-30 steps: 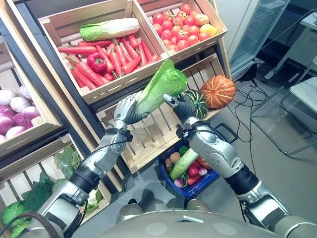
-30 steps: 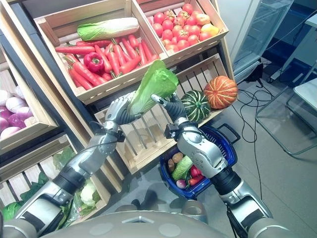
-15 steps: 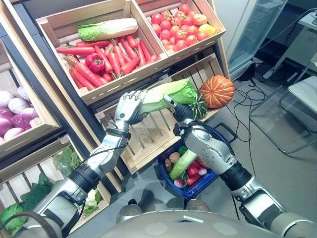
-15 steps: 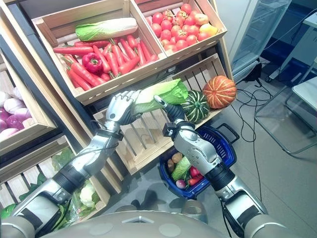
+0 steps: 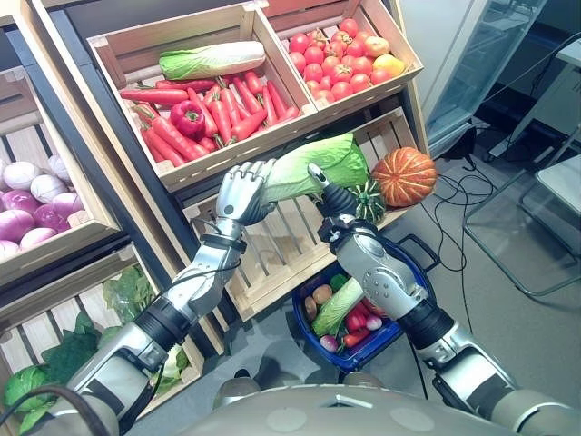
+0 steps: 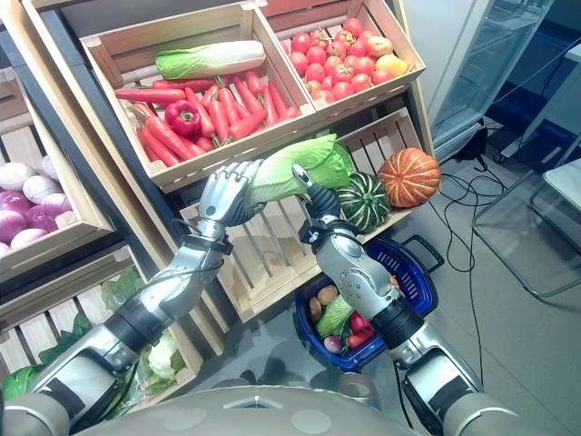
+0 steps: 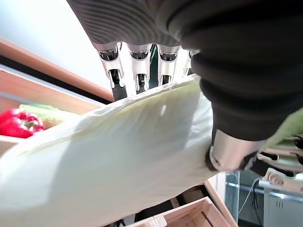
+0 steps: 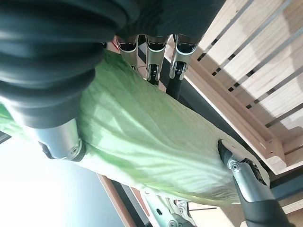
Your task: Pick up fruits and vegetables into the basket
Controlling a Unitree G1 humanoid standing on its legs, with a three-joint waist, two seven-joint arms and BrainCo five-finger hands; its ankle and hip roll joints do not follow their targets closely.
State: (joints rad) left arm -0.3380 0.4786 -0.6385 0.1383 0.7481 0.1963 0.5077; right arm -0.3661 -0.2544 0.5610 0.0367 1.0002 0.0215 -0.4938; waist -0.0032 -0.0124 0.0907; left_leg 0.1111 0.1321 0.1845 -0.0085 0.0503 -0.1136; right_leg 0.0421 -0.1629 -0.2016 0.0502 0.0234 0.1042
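Note:
A long napa cabbage (image 5: 313, 165) hangs nearly level in front of the wooden shelf, pale stem to the left and leafy end to the right. My left hand (image 5: 241, 193) is curled round the stem end (image 7: 118, 161). My right hand (image 5: 334, 202) comes up from below, with its thumb (image 8: 61, 139) and fingers (image 8: 152, 64) closed on the leafy part (image 8: 156, 146). The blue basket (image 6: 425, 300) stands on the floor under my right arm. It holds another cabbage (image 5: 338, 307), potatoes and small red vegetables.
Crates on the shelf hold carrots (image 5: 204, 113) with a red pepper (image 5: 188, 118) and a cabbage (image 5: 213, 62), and tomatoes (image 5: 338, 65). An orange pumpkin (image 5: 404, 175) and a green squash (image 6: 363, 202) sit on the lower shelf. Onions (image 5: 32, 195) and leafy greens (image 5: 54, 359) are at left.
The cabbage has swung from steeply tilted to nearly level, its leafy end dropping onto my right hand. The camera has shifted a little, so the whole shelf sits further right.

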